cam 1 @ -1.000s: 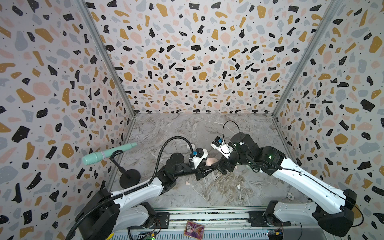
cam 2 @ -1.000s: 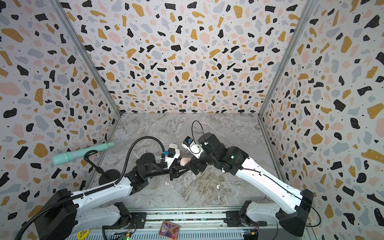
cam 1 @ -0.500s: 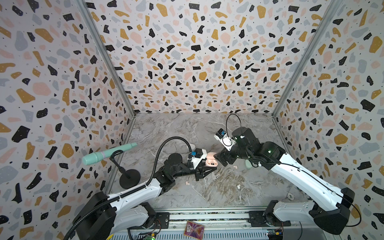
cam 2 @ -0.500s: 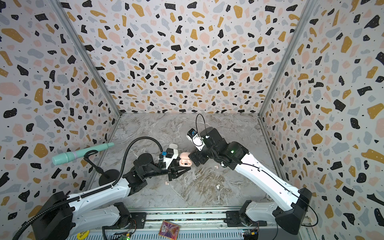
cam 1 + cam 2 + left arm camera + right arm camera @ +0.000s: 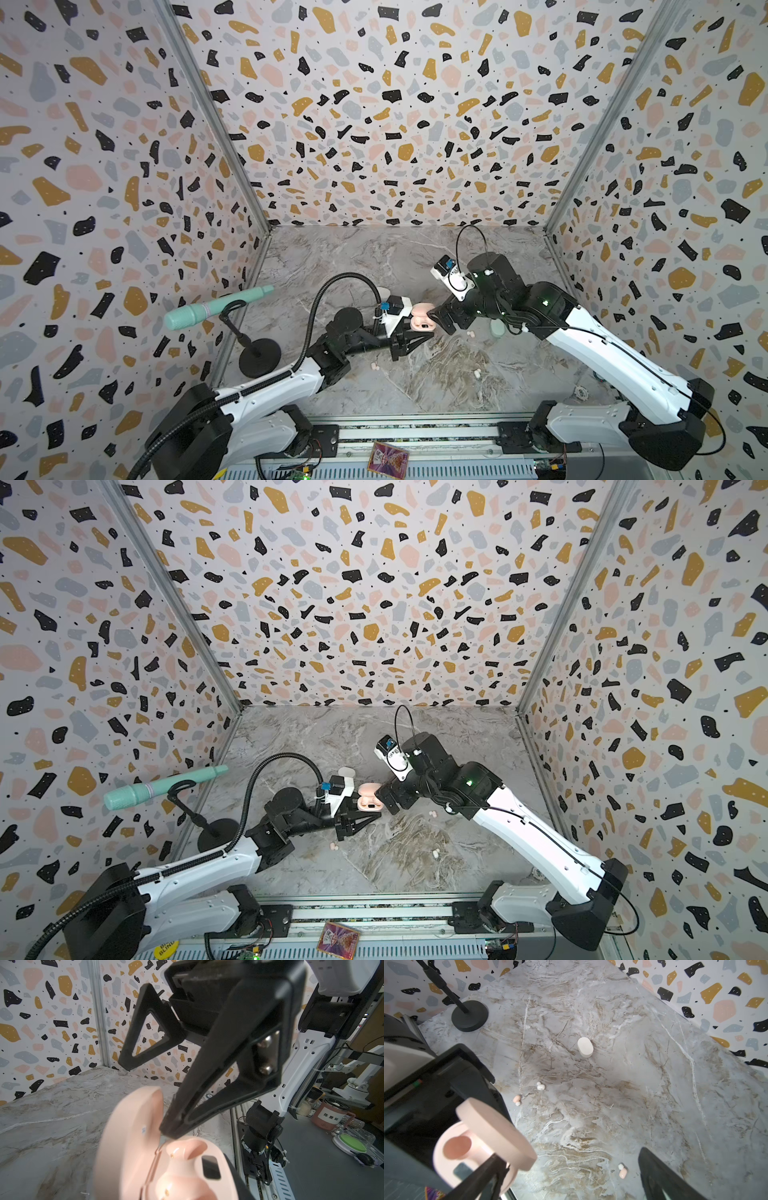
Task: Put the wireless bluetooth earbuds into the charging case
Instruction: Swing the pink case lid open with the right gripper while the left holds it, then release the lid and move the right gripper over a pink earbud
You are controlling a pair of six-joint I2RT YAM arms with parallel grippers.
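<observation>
The left hand (image 5: 415, 330) was closed on the base of the pink charging case (image 5: 182, 1167). It held the case up off the surface (image 5: 623, 1095) with the lid (image 5: 128, 1136) swung open. The sockets that showed in the left wrist view were empty, their gold contacts bare.

The right hand (image 5: 569, 1153) was spread wide and held nothing. One of its fingertips (image 5: 172, 1128) sat right at the hinge line between lid and base; whether it touched the case could not be told.

What mattered for the coming move was where one pink earbud (image 5: 622, 1172) lay from this empty right hand. It lay on the surface below the hand, inside the gap between the spread fingers and close beside the finger farther from the case. Its long axis ran roughly along that finger rather than across the gap, so closing fingers would likely meet its narrow sides.

A second pink earbud (image 5: 516, 1099) and a white earbud (image 5: 540, 1086) lay close together farther out, beyond the case from the right hand. With the left hand taken up by the case, the right was both the free hand and the nearer one. The next move probably called for it to come away from the hinge and sink to the surface. A gentle pinch seemed wise, since so small and rounded an earbud could easily squirt out.
</observation>
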